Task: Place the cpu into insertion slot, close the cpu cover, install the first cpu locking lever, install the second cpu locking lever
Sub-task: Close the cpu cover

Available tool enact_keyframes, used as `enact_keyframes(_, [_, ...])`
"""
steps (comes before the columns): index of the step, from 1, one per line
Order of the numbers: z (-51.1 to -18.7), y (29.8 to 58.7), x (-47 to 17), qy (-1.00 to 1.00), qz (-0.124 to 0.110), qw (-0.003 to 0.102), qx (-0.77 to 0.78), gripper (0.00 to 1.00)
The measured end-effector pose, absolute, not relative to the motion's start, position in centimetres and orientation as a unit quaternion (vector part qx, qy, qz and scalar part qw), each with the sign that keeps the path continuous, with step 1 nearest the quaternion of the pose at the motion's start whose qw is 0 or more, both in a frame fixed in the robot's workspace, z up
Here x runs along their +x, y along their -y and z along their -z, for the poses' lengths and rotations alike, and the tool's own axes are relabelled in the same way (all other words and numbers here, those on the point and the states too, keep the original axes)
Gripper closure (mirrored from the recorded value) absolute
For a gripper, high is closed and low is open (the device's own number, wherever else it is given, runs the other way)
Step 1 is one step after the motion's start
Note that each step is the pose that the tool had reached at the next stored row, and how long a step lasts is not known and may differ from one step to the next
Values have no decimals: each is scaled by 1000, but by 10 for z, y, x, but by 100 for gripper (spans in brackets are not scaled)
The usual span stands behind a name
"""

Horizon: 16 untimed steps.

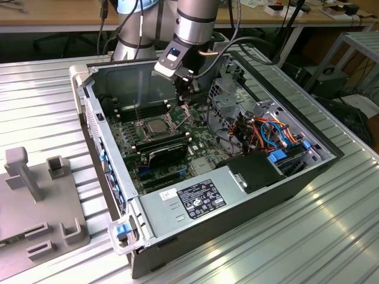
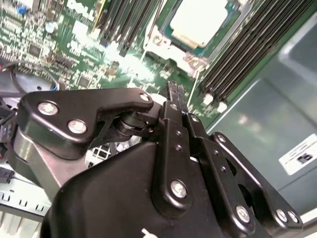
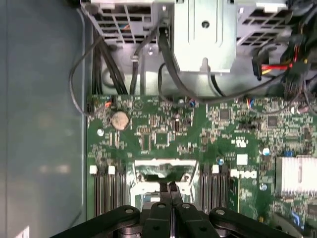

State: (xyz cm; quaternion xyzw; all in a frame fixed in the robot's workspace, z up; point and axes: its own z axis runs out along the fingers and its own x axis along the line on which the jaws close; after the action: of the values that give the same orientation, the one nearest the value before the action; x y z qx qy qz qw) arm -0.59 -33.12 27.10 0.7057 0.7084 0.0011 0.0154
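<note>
My gripper (image 1: 184,102) hangs low inside the open computer case (image 1: 284,183), just over the green motherboard (image 1: 198,133). The fingers (image 2: 174,91) are pressed together tip to tip in both wrist views, and I see nothing pinched between them. The tips sit just beside the insertion slot (image 1: 157,132), at its edge on the exterior view's right, and I can't tell if they touch anything.

The cpu (image 1: 155,125) lies flat in the slot, silvery top up, and it's also bright in the second wrist view (image 2: 198,20). The cpu cover (image 1: 172,120) looks tilted up off the chip, standing at the slot edge nearest my fingertips. A thin locking lever (image 1: 137,115) stands upright on the slot's other side.

Long black memory slots (image 2: 242,49) run along both sides of the slot. The power supply (image 1: 189,201) fills the case's near end. The case rests on a ribbed metal table (image 1: 331,236), with a grey fixture (image 1: 35,195) well apart at the exterior view's left.
</note>
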Motion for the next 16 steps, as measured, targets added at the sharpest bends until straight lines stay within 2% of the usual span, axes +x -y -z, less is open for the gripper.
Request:
enact_keyframes(10, [-269,330,34,-708,3,15,706,89])
enact_keyframes(16, [-256,330,37,-708,5,12,706,89])
